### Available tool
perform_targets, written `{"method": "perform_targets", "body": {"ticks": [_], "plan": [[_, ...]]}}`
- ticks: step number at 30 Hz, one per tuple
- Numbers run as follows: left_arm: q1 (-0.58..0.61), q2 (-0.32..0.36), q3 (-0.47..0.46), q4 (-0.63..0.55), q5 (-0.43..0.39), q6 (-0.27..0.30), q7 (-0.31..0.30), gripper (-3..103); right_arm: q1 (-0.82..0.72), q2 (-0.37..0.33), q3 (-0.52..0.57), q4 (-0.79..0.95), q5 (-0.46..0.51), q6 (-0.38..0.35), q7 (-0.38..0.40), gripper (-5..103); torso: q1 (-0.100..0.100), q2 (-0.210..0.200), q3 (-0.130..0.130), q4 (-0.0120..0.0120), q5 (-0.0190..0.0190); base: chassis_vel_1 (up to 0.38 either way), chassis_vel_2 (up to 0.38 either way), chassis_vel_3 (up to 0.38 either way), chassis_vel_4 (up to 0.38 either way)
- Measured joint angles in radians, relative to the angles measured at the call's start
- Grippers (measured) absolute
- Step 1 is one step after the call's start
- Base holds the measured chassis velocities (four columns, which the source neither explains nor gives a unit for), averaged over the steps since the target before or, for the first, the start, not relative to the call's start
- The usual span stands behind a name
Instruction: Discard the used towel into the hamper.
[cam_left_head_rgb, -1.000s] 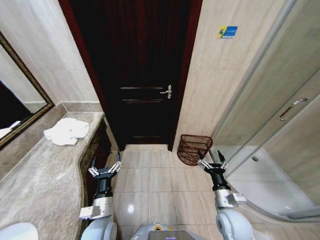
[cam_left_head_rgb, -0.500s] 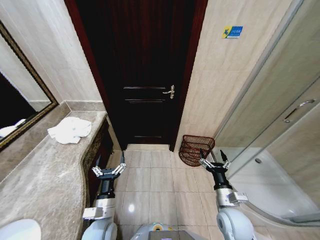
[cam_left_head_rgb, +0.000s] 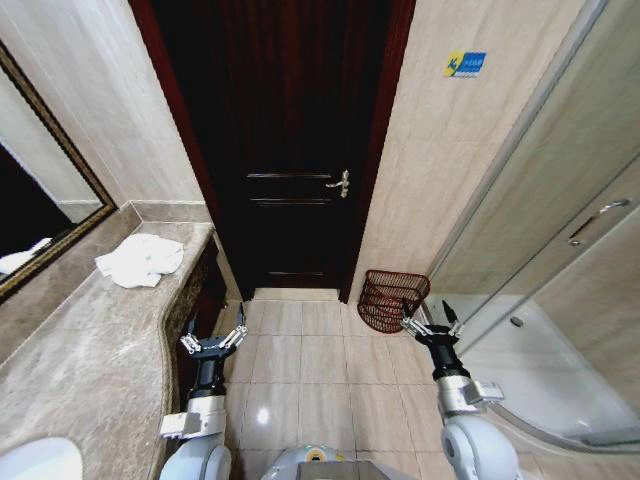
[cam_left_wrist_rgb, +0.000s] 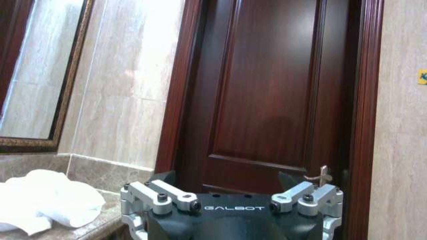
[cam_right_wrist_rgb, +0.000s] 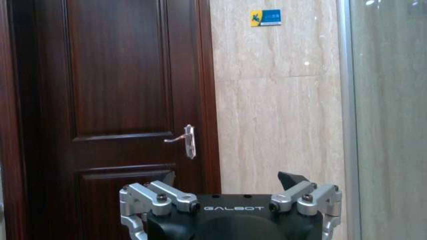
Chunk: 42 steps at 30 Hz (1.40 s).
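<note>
Reddish-brown wire hamper (cam_left_head_rgb: 392, 299) stands on floor tiles (cam_left_head_rgb: 300, 370) beside the door (cam_left_head_rgb: 285, 150).

Towel (cam_left_head_rgb: 139, 260) soft white cloth; hamper (cam_left_head_rgb: 392, 298) open wire weave; counter (cam_left_head_rgb: 90, 370) polished marble.

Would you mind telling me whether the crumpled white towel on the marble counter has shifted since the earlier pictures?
No. The crumpled white towel lies equally near the marble counter's far corner; the camera alone shifted.
</note>
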Motion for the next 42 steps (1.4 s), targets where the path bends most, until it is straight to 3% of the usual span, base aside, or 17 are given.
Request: {"method": "perform_targets", "body": {"ticks": [24, 42], "plan": [[0.012, -0.033, 0.004, -0.010, 0.011, -0.016, -0.034, 99, -0.002, 0.013, -0.006, -0.031, 0.004, 0.111, -0.013, 100, 0.000, 0.000, 0.000, 0.0000, 0.0000, 0.000, 0.000, 0.000, 0.000], [0.023, -0.033, 0.025, -0.010, 0.042, -0.034, -0.022, 99, -0.011, 0.022, -0.015, -0.011, -0.010, 0.082, -0.011, 100, 0.000, 0.000, 0.000, 0.0000, 0.0000, 0.000, 0.000, 0.000, 0.000]]}}
